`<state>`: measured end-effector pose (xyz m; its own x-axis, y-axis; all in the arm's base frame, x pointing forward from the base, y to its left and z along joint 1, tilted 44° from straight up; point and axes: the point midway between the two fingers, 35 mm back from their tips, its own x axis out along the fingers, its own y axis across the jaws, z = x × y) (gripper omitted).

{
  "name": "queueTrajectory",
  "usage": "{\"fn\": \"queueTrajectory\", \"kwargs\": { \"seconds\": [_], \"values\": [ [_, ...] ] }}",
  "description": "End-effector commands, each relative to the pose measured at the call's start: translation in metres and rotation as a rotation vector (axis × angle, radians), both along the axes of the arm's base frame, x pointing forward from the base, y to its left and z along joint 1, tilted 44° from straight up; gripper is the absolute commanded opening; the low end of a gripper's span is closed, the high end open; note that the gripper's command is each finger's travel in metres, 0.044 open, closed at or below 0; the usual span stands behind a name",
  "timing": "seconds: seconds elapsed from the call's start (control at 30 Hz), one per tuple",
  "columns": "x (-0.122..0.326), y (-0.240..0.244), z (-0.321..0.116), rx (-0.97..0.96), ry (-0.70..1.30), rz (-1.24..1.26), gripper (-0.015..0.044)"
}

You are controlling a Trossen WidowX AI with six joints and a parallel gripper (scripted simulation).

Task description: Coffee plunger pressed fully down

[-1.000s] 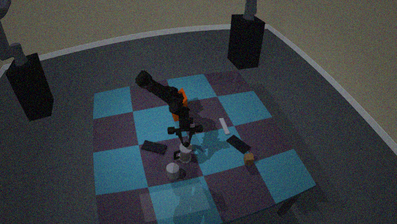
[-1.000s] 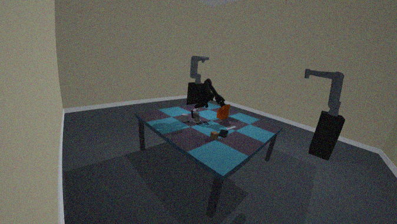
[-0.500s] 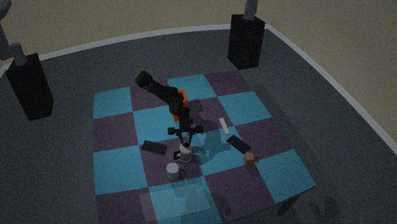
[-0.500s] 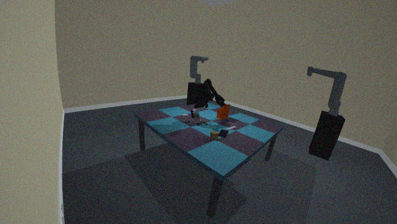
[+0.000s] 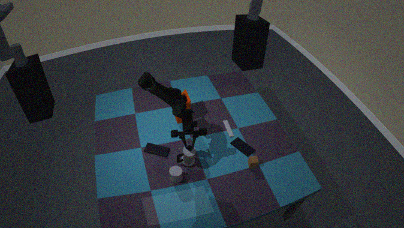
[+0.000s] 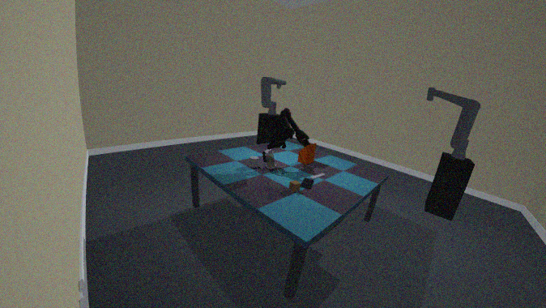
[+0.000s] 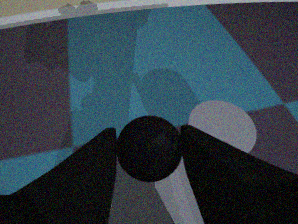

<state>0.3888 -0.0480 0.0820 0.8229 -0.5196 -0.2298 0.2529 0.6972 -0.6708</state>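
The gripper [image 5: 190, 146] is clamped on the knob [image 7: 149, 148] — the plunger's dark round top — directly above the press [image 5: 189, 158], which stands just beyond the white cup [image 5: 175, 173]. The plunger's axis runs straight down into the press — any push should follow that line.

A slim black jointed arm [image 5: 168, 96]; an orange panel at its base; a dark two-fingered pincer [image 5: 189, 146].

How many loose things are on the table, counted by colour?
Black: 2, slabs
White or pale: 3, bar, press, cup
Tan: 1, cube
Total: 6
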Motion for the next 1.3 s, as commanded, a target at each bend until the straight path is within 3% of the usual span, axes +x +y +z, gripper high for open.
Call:
{"fn": "queueTrajectory", "kwargs": {
  "seconds": [0.0,0.03,0.47,0.63,0.93,1.27],
  "values": [
    [0.000,0.000,0.000,0.000,0.001,0.000,0.0114],
    [0.000,0.000,0.000,0.000,0.001,0.000,0.0114],
    [0.000,0.000,0.000,0.000,0.001,0.000,0.0440],
    [-0.003,0.008,0.007,0.003,0.003,-0.002,0.0440],
    [-0.042,0.055,0.055,0.000,0.009,-0.015,0.0440],
    [-0.043,0.056,0.055,-0.001,0.009,-0.016,0.0440]
  ]
}}
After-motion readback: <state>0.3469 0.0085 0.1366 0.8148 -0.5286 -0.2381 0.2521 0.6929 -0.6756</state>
